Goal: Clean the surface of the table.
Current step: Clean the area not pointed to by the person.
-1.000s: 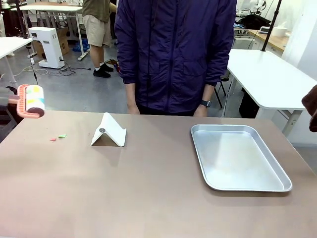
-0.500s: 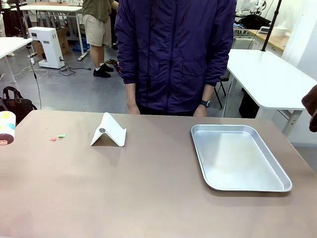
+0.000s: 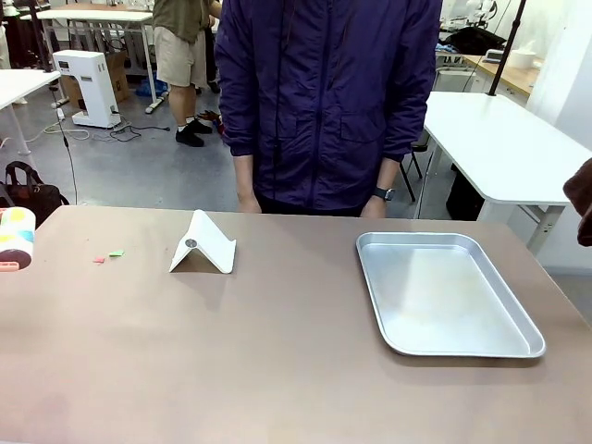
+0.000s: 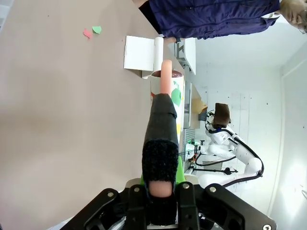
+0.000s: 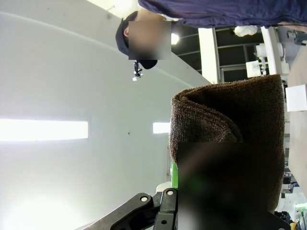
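As the pink scrap (image 3: 98,260) and the green scrap (image 3: 116,252) lie untouched near the left edge of the table (image 3: 277,361), I judge the cleaning barely begun. My left gripper (image 4: 160,173) is clamped on the handle of the lint roller (image 3: 16,236), which hangs at that edge. My right gripper (image 5: 211,191) grips a brown cloth (image 5: 230,115) off the right edge. Rolling and wiping remain.

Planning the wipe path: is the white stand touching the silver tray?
Apart. The front view shows a broad stretch of bare table between the white stand and the silver tray.
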